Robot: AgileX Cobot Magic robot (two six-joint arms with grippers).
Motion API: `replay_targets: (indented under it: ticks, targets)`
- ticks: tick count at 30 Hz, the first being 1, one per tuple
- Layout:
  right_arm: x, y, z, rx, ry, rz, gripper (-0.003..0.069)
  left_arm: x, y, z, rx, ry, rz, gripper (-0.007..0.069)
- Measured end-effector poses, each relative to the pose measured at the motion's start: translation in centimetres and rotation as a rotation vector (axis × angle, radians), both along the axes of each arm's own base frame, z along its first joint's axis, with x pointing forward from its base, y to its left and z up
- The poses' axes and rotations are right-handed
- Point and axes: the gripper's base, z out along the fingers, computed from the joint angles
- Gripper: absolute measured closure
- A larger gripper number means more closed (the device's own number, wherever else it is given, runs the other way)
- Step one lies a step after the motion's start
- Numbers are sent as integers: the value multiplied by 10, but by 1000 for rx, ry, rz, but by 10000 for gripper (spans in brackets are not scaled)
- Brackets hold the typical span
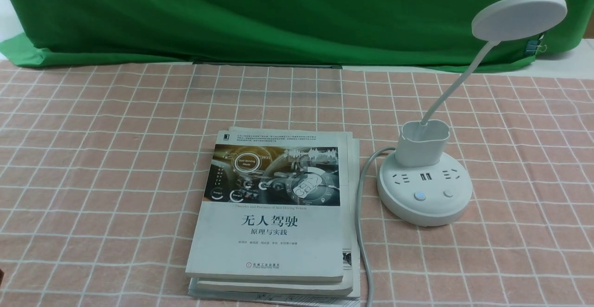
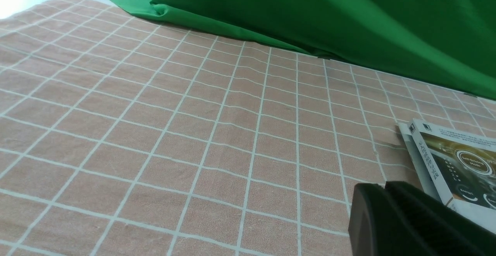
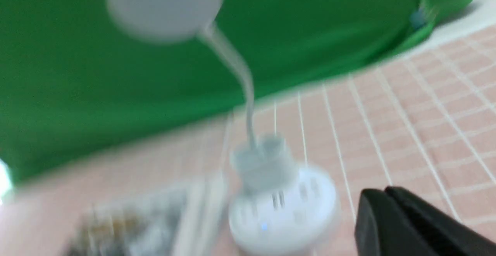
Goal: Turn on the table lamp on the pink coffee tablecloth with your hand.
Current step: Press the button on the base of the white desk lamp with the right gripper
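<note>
The white table lamp [image 1: 424, 184] stands on the pink coffee tablecloth [image 1: 93, 158] at the right, disc head [image 1: 519, 16] up, two buttons on the base front, the left one [image 1: 420, 196] lit blue. No arm shows in the front view. In the blurred right wrist view the lamp [image 3: 281, 205] lies ahead, with my right gripper [image 3: 383, 190] shut and empty beside its base, apart from it. My left gripper [image 2: 383, 186] is shut and empty over the cloth [image 2: 174, 132], near a book corner [image 2: 445, 159].
A stack of books [image 1: 274, 214] lies at the middle of the cloth, left of the lamp. The lamp's white cord [image 1: 361, 223] runs along the books' right side to the front edge. A green backdrop cloth [image 1: 278, 14] hangs along the back.
</note>
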Motion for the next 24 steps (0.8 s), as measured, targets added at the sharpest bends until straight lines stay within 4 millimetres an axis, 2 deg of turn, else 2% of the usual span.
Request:
replay_targets:
  ticks: [1, 4, 9, 12, 14, 15, 17, 21, 24]
  targets:
    - [6, 4, 14, -75, 85, 57, 627, 0, 0, 0, 0, 0, 0, 606]
    - [33, 15, 27, -210, 321, 180, 627, 0, 0, 0, 0, 0, 0, 606]
    - [94, 34, 30, -364, 594, 323, 628, 0, 0, 0, 0, 0, 0, 606]
    - [135, 44, 17, -418, 689, 374, 628, 0, 0, 0, 0, 0, 0, 606]
    - [147, 47, 13, -434, 704, 390, 628, 0, 0, 0, -1, 0, 0, 606]
    - [163, 51, 3, -446, 736, 412, 628, 0, 0, 0, -2, 0, 0, 606]
    - [180, 56, -9, -454, 756, 436, 628, 0, 0, 0, -2, 0, 0, 606]
    - [202, 61, -35, -462, 785, 448, 628, 0, 0, 0, -1, 0, 0, 606]
    - [211, 63, -49, -467, 801, 452, 628, 0, 0, 0, -1, 0, 0, 606]
